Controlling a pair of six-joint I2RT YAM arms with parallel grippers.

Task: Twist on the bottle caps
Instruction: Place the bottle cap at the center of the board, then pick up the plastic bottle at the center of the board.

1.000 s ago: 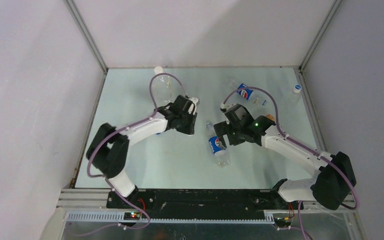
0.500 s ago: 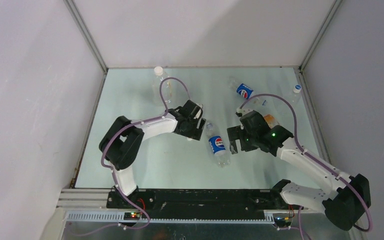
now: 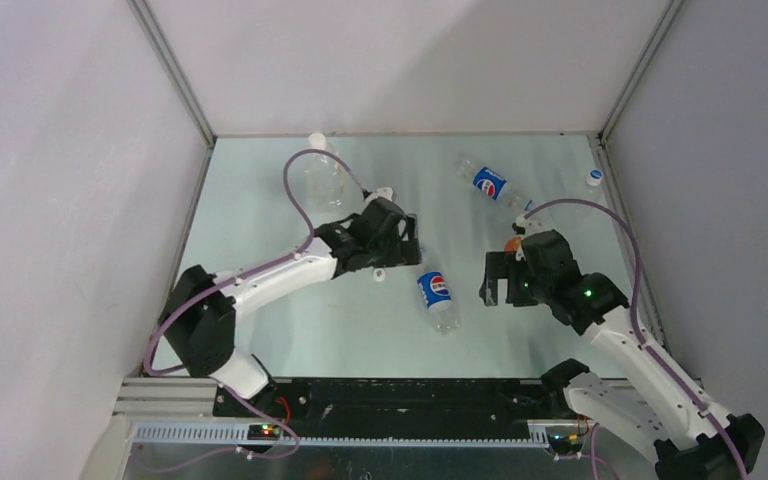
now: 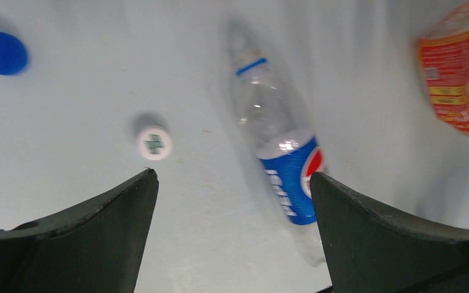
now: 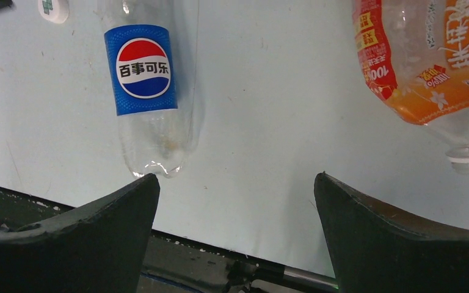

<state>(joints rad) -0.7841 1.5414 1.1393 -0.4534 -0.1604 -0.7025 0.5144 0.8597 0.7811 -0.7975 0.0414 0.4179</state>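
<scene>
A white bottle cap (image 4: 154, 142) with a green mark lies on the table just ahead of my left gripper's left finger; from above this cap (image 3: 380, 273) sits below the gripper. A blue cap (image 4: 0, 52) lies farther off to the left. My left gripper (image 4: 232, 183) (image 3: 406, 250) is open and holds nothing. An uncapped Pepsi bottle (image 3: 438, 295) (image 4: 284, 162) lies between the arms. My right gripper (image 5: 237, 183) (image 3: 495, 285) is open and empty, right of that Pepsi bottle (image 5: 143, 73). An orange-labelled bottle (image 5: 427, 55) lies uncapped beside it.
A second Pepsi bottle (image 3: 490, 183) lies at the back. A clear bottle with a white cap (image 3: 320, 172) stands at the back left, and a small capped bottle (image 3: 590, 185) at the back right. Side walls close the table in. The black base rail (image 5: 177, 256) runs along the near edge.
My left gripper has gone from shut to open, and the white cap now lies loose on the table beside it. The right arm has drawn back to the right, away from the Pepsi bottle.
</scene>
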